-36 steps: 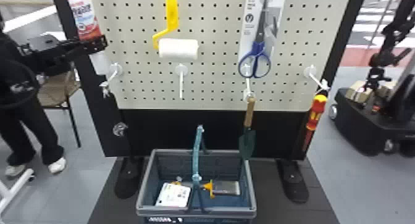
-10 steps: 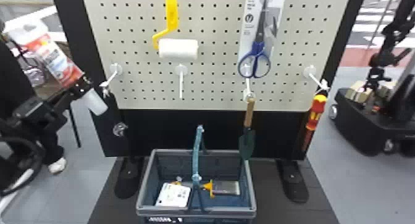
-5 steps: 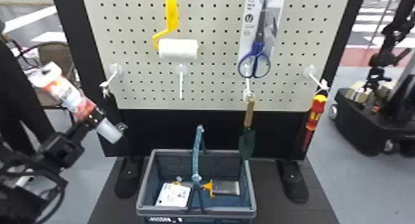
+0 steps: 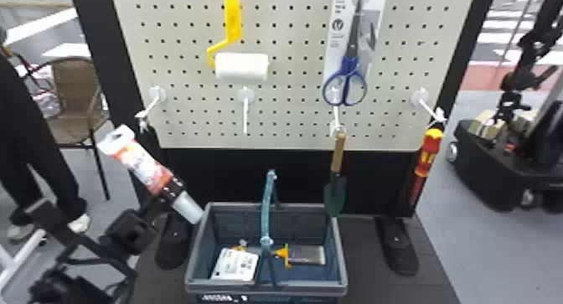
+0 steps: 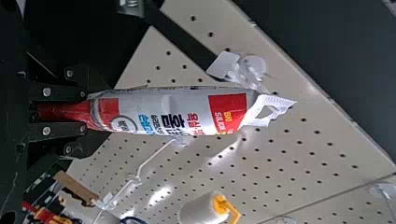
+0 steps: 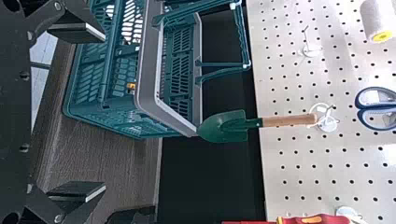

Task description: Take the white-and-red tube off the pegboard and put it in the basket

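Chair [image 4: 76, 123]: behind the left hand and to its left, brown, with dark legs.
Tube [image 4: 144, 167]: in the left hand, off the pegboard [image 4: 289, 104]; tilted, its tabbed end up and left of the hand, its nozzle down and right, near the basket's far left corner. Contact with the rim cannot be told.
Left hand [image 4: 174, 191]: closed on the tube near the nozzle end; in the left wrist view one finger lies on each side of the red part.
Left hook [image 4: 154, 101]: on the pegboard, above the left hand.
Basket [image 4: 268, 288]: below and to the right of the left hand, handle upright; a white packet [image 4: 234, 263] lies on its left, a brush [image 4: 308, 255] on its right.
Roller [image 4: 241, 66]: above and right of the left hand, hung over a bare hook [image 4: 246, 114].
Scissors [image 4: 348, 68]: farther right, above the trowel.
Trowel [image 4: 338, 156]: well right of the left hand, hanging blade down.
Screwdriver [image 4: 427, 156]: farthest right of the hung tools, handle up.
Right hand [image 6: 103, 112]: fingers spread wide, grasping nothing; basket and trowel are beyond it in the right wrist view.
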Controlling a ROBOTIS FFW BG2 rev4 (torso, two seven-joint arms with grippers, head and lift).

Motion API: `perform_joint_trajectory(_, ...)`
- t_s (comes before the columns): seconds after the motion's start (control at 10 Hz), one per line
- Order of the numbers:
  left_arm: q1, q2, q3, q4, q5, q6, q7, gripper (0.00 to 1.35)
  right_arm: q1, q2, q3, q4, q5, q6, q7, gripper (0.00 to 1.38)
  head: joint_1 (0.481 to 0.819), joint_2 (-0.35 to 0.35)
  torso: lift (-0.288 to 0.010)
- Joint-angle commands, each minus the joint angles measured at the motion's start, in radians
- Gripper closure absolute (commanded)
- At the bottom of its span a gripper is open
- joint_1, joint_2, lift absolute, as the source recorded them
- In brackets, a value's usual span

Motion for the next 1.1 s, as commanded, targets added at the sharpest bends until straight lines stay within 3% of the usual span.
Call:
perform_joint_trajectory(0.0, -0.004, -0.003, -0.058, 0.053, 0.017, -0.009, -0.003, 1.22, -0.006, 0.005, 0.0, 0.007, 0.002, 0.0, 0.004, 0.18, 0.549, 0.0, -0.1)
perform_joint_trajectory(0.3, -0.019, 0.006, -0.173, 0.141, 0.02, -0.032, -0.011, 1.22, -0.013, 0.003, -0.001, 0.01, 0.002, 0.0, 0.012, 0.18, 0.549, 0.0, -0.1)
perform_joint_trajectory(0.8, -0.032, 0.014, -0.298, 0.244, 0.018, -0.099, -0.011, 1.22, -0.015, 0.002, 0.0, 0.015, -0.001, -0.002, 0.015, 0.18, 0.549, 0.0, -0.1)
perform_joint_trajectory(0.9, -0.04, 0.014, -0.306, 0.252, 0.006, -0.124, -0.011, 1.03, -0.017, 0.0, -0.001, 0.015, -0.004, -0.002, 0.015, 0.18, 0.549, 0.0, -0.1)
perform_joint_trajectory(1.0, -0.049, 0.015, -0.309, 0.252, -0.017, -0.161, -0.011, 0.65, -0.017, 0.0, -0.001, 0.015, -0.004, -0.002, 0.016, 0.18, 0.549, 0.0, -0.1)
